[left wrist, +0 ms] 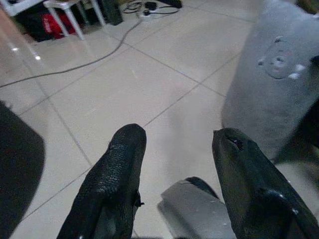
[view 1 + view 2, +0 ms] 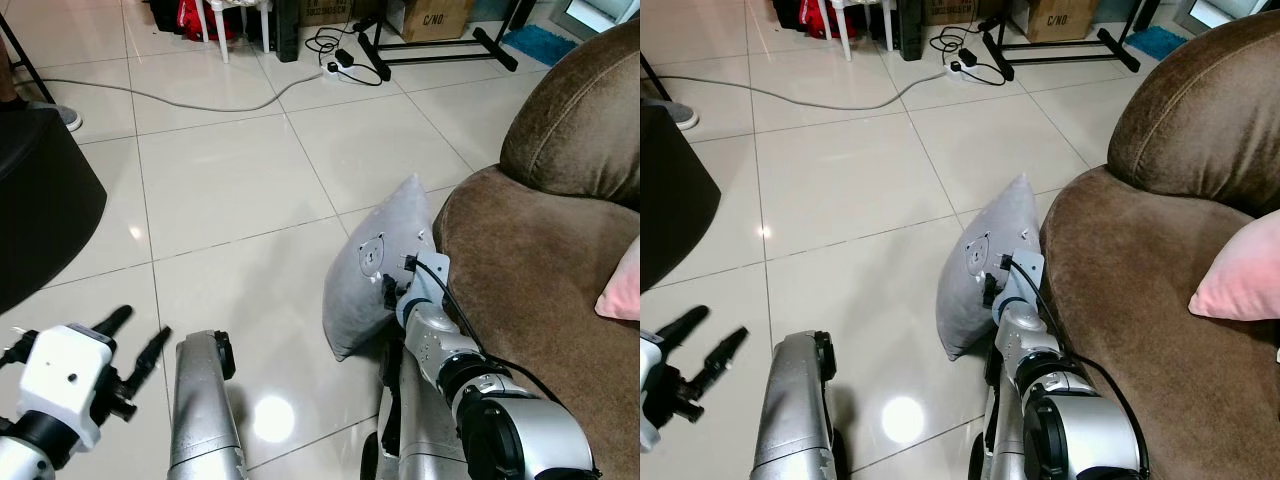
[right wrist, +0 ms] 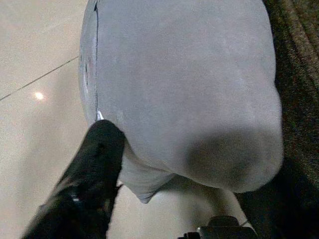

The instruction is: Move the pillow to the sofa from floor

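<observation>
Grey pillow (image 2: 375,270) standing on edge on the tiled floor (image 2: 230,190), leaning against the brown sofa (image 2: 540,260). Right gripper (image 3: 164,164) at the pillow's lower edge: one finger (image 3: 94,169) lies against the floor-side face, the fabric bulging between the jaws; whether they are clenched cannot be told. Left gripper (image 1: 174,174) jaws wide apart, holding nothing, above bare floor, pillow well to the right.

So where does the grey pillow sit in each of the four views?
Left eye view: grey pillow centre-right, upright against the brown sofa.
Right eye view: centre, at the sofa's front edge.
Left wrist view: upper right, beyond the open left pincer.
Right wrist view: close up, across most of the frame.
Shared landmark: the brown sofa beside the pillow.
</observation>
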